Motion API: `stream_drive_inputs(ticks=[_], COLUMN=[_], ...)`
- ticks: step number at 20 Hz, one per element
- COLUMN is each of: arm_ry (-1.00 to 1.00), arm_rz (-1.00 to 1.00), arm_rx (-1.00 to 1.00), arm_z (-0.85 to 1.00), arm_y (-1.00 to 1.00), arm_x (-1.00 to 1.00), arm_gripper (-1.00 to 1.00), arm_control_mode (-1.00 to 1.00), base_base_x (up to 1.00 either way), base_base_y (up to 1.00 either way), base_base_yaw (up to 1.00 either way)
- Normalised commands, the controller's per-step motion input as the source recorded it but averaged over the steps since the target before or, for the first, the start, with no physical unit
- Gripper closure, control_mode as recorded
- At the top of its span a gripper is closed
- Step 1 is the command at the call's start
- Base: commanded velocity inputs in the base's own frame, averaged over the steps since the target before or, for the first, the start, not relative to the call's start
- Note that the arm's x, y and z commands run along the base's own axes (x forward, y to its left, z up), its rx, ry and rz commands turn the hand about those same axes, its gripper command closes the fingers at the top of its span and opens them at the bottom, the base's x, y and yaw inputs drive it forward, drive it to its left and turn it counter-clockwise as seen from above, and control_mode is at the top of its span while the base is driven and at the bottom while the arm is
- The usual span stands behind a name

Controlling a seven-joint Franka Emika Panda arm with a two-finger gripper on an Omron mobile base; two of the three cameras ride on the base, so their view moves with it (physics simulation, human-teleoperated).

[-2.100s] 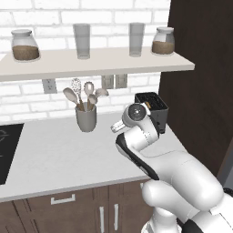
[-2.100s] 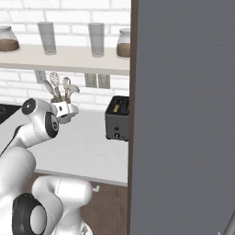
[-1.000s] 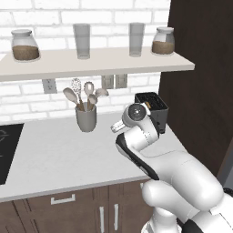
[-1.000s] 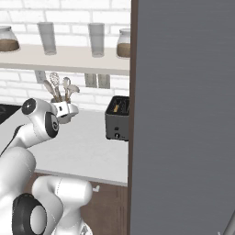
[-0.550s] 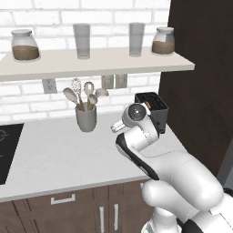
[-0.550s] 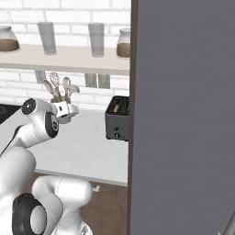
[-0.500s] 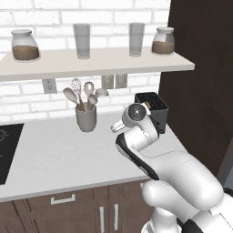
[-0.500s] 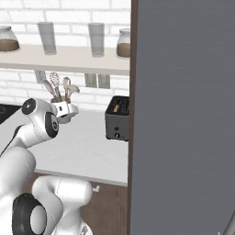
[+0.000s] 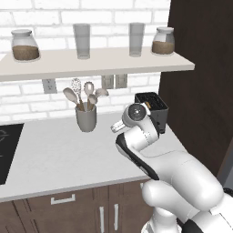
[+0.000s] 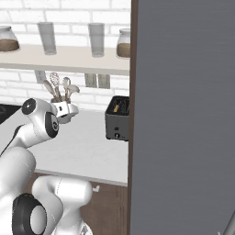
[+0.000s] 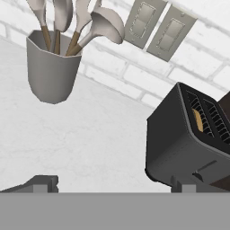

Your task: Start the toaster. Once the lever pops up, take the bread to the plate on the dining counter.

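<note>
The black toaster (image 9: 152, 108) stands at the desk's (image 9: 59, 159) back right corner against the dark panel (image 9: 200, 77), partly behind the arm (image 9: 150, 150). A grey utensil cup (image 9: 86, 119) sits mid-desk near the brick wall; jars and glasses line the shelf (image 9: 91, 63).

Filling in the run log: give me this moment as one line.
phase: waiting | gripper: open, empty, short of toaster | bread: in slot | utensil cup: left of toaster

A grey utensil cup (image 9: 86, 119) stands on the white counter (image 9: 54, 154) below a shelf (image 9: 91, 63) bearing jars and glasses
</note>
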Motion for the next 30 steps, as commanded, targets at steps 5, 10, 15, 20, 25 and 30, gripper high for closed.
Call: stream_drive_inputs(ticks=[5, 10, 15, 20, 25, 30], arm_ry=[0.00, 0.00, 0.00, 0.00, 0.00, 0.00], arm_rz=[0.00, 0.00, 0.00, 0.00, 0.00, 0.00], arm_rx=[0.00, 0.00, 0.00, 0.00, 0.00, 0.00], arm_z=[0.00, 0.00, 0.00, 0.00, 0.00, 0.00], arm_y=[0.00, 0.00, 0.00, 0.00, 0.00, 0.00], arm_x=[0.00, 0.00, 0.00, 0.00, 0.00, 0.00], arm_gripper=[-1.00, -1.00, -1.00, -1.00, -1.00, -1.00], arm_control_mode=[-1.00, -1.00, -1.00, -1.00, -1.00, -1.00], base_base_x=[0.00, 0.00, 0.00, 0.00, 0.00, 0.00], base_base_y=[0.00, 0.00, 0.00, 0.00, 0.00, 0.00], base_base_yaw=[0.00, 0.00, 0.00, 0.00, 0.00, 0.00])
